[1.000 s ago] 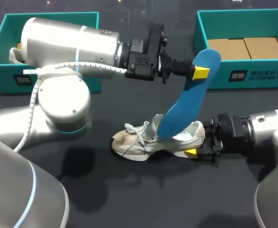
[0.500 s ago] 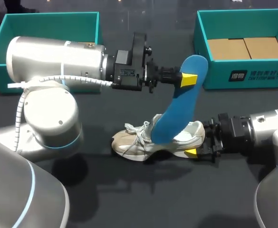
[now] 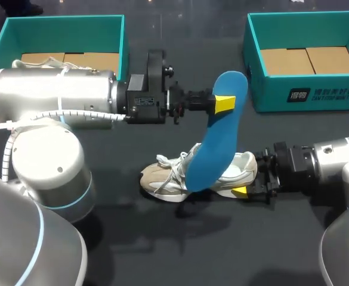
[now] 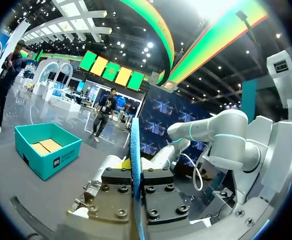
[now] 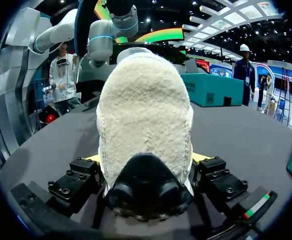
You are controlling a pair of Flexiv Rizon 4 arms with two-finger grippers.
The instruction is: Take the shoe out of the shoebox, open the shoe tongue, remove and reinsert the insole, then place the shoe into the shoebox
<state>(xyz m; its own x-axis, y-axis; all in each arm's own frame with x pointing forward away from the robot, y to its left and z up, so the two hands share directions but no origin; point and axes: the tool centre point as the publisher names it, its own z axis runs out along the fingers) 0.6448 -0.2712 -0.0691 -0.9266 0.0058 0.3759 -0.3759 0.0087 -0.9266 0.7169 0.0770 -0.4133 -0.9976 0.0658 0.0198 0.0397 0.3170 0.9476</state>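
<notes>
A white and beige shoe (image 3: 167,176) lies on its sole on the dark table, toe to the left. My right gripper (image 3: 244,175) is shut on its heel; in the right wrist view the fleecy heel (image 5: 145,115) fills the space between the fingers of that gripper (image 5: 146,161). My left gripper (image 3: 224,102) is shut on the upper end of a blue insole (image 3: 213,140), which hangs down in front of the shoe's opening. The left wrist view shows the insole (image 4: 135,145) edge-on, clamped in the left gripper (image 4: 135,189). Whether its lower end is still inside the shoe is unclear.
A teal shoebox (image 3: 122,37) stands at the back left with a second shoe (image 3: 48,61) inside. Another teal shoebox (image 3: 305,95) stands at the back right, showing its cardboard floor. My left arm's big body spans the left half of the table.
My left arm has drawn back to the left, carrying the insole's upper end left and slightly down. The shoe and the right gripper have stayed put.
</notes>
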